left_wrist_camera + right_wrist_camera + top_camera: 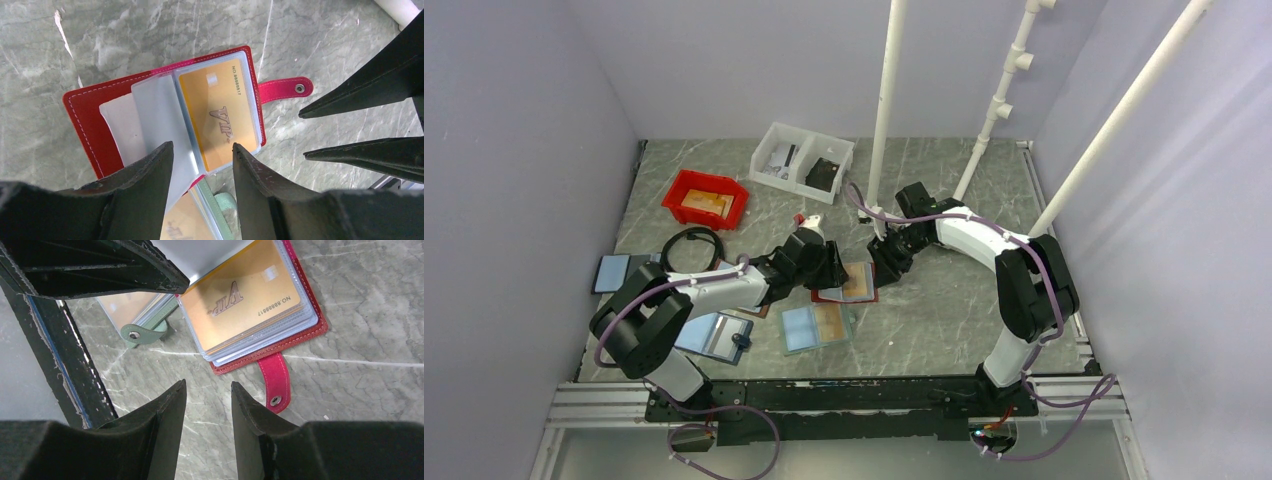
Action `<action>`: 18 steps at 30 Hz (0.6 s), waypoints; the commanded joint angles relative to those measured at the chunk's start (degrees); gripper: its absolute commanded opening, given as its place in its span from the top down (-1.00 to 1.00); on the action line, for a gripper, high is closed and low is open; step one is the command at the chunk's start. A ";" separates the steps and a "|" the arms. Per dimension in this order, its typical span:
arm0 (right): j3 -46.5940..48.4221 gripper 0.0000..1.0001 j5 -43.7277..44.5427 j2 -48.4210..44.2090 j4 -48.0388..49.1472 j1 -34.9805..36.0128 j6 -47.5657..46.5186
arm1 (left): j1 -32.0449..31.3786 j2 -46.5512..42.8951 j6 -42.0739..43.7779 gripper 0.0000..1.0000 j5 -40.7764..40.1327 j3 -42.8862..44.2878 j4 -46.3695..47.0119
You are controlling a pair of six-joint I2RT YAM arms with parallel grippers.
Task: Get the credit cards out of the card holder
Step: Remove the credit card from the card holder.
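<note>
A: Seen from above, what sat closest?
B: The black base plate point(824, 395) at the near edge of the table, with both arms reaching inward. The left gripper point(836, 272) and right gripper point(884, 270) met over the red-edged folding card holder point(849, 285), which lay open mid-table. To its right was the bare marble-patterned table point(944, 320). A light teal holder point(816, 326) lay just beside it, nearer the bases.
A: Containers?
B: A red plastic bin point(706, 198) held something tan. A white two-compartment bin point(802, 160) held cards and a dark object I couldn't identify.
A: Left wrist?
B: The fingers point(150, 190) stood apart and clamped nothing, astride the clear sleeves point(155, 115). I couldn't tell whether they touched them. A gold "VIP" credit card point(220, 120) sat in the top sleeve, and the pink snap tab point(282, 90) stuck out sideways. The fingers cut off the holder's near edge.
A: Right wrist?
B: The jaws were parted and empty above bare table beside the tab. The other gripper hid a corner of the holder.
</note>
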 commanded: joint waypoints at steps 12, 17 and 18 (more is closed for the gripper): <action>2.38 0.19 -0.07 0.03 1.56 0.54 0.31 | 0.80 -2.88 0.72 -0.05 1.80 -0.63 2.47; 2.38 0.19 0.29 0.11 1.82 0.71 0.49 | 1.00 -2.88 0.68 -0.05 1.95 -0.55 2.45; 2.38 0.19 0.36 0.09 1.82 0.75 0.49 | 0.99 -2.88 0.72 -0.04 2.06 -0.55 2.46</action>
